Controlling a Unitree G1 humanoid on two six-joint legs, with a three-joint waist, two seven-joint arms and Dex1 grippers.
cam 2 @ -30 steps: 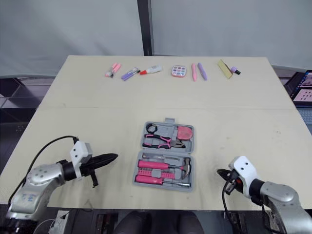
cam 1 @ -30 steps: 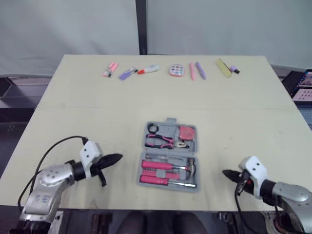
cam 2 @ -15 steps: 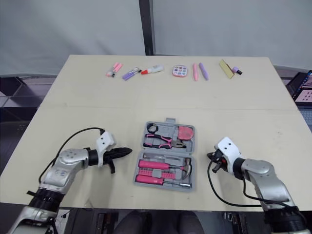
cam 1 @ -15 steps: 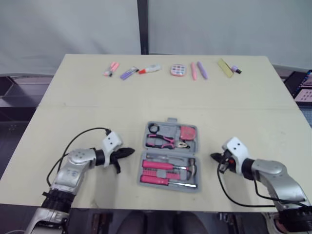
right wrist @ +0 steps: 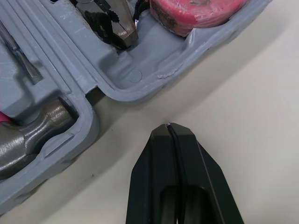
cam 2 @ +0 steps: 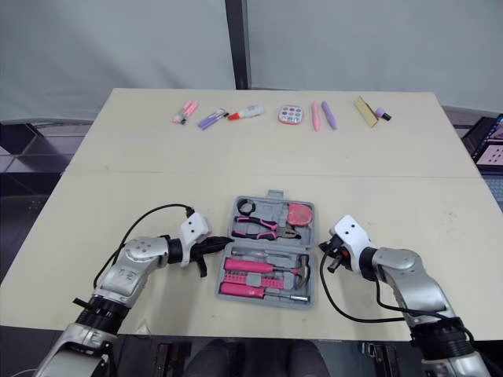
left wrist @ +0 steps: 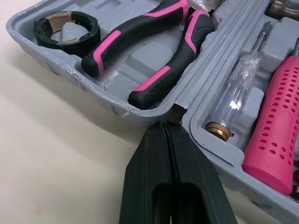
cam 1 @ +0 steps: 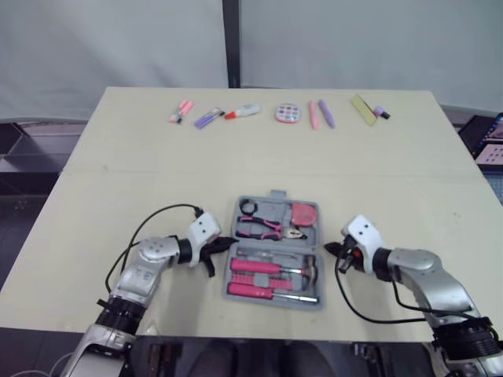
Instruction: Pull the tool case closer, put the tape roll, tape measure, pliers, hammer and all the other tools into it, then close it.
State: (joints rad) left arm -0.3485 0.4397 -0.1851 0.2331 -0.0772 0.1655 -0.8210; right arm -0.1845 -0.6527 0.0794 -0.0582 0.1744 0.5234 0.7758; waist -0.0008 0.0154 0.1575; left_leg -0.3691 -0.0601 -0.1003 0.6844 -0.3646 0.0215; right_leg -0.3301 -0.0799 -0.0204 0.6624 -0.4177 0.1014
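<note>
Both claws closed, empty: left gripper [left wrist: 164,127] at the tool case [left wrist: 140,115] hinge notch, right gripper [right wrist: 169,127] just beside it, lower centre. Stiff, tool-laden shell (probably heavyish); I'd pinch the rim.

The black-and-pink-handled pliers [left wrist: 154,81] run past the frame edge in the left wrist view, so most of the jaws are cut off. The pink perforated plastic handle [left wrist: 275,135] is cropped likewise. In the right wrist view, the round red tape measure [right wrist: 196,11] and steel hammer head [right wrist: 28,140] are partly cropped. The small pink and purple items [cam 1: 287,113] at the far side of the beige table [cam 1: 118,157] are too small to identify.
</note>
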